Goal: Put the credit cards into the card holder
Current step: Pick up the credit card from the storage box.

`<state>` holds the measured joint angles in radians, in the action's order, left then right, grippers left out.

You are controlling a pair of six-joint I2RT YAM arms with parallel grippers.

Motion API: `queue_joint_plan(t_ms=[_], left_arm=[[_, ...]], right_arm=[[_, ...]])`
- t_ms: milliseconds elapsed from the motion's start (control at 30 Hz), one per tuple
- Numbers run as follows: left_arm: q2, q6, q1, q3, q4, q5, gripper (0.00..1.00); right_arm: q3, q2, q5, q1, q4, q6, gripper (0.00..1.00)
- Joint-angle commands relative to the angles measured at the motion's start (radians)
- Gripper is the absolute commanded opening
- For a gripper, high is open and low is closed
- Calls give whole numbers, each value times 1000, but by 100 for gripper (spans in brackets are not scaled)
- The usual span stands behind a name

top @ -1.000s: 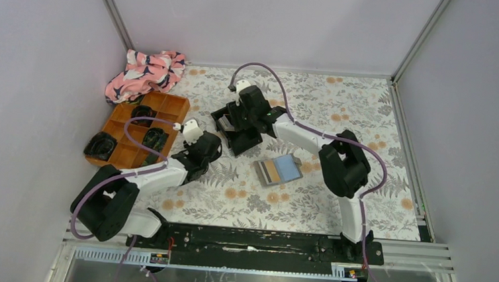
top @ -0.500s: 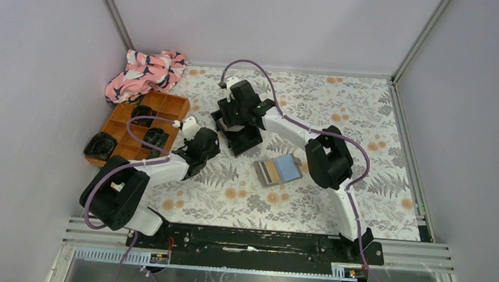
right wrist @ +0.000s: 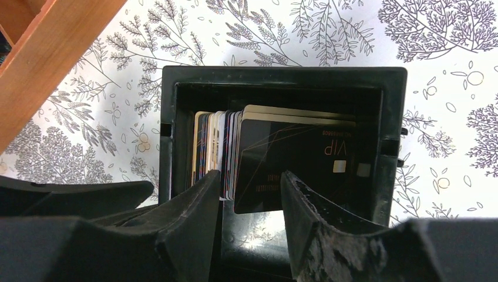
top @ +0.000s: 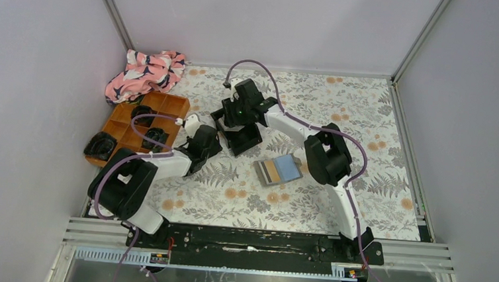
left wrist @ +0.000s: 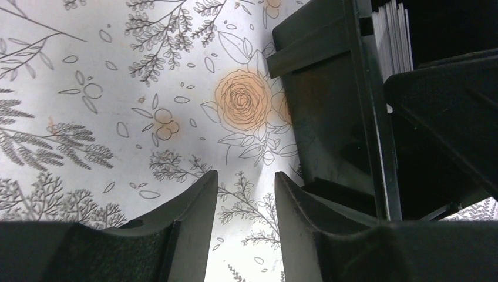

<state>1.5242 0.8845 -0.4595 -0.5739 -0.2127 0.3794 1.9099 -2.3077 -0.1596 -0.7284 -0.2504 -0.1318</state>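
The credit cards (right wrist: pixel 214 147) stand on edge in a black square tray (right wrist: pixel 282 75), and a black card marked VIP (right wrist: pixel 293 158) leans at the front of the stack. My right gripper (right wrist: pixel 251 176) hangs open just above the tray, its fingertips on either side of the black card's lower corner without closing on it. The card holder (top: pixel 278 169) lies open on the floral cloth to the right of the tray (top: pixel 250 143), its tan and blue inside facing up. My left gripper (left wrist: pixel 245 176) is open and empty, low over the cloth beside the tray (left wrist: pixel 329 117).
An orange compartment tray (top: pixel 122 147) with dark items stands at the left, its wooden edge (right wrist: pixel 53 53) showing in the right wrist view. A pink patterned cloth (top: pixel 145 74) is bunched at the back left. Grey walls close in three sides.
My right gripper shifted a little left over the black tray and its jaws narrowed slightly. The left arm's elbow swung rightward while its gripper stayed near the tray.
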Motion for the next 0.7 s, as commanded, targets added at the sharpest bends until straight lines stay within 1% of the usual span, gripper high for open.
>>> queue_joint_plan(t_ms=[0, 67, 367, 667], left_arm=[[37, -19, 15, -40, -79, -39, 48], [50, -19, 16, -50, -81, -48, 47], [79, -25, 20, -85, -78, -65, 47], [92, -30, 22, -96, -79, -75, 46]], right_arm=[[34, 5, -75, 6, 23, -35, 48], [31, 14, -88, 6, 24, -47, 45], [27, 48, -122, 0, 26, -78, 39], [10, 88, -115, -16, 29, -89, 35]])
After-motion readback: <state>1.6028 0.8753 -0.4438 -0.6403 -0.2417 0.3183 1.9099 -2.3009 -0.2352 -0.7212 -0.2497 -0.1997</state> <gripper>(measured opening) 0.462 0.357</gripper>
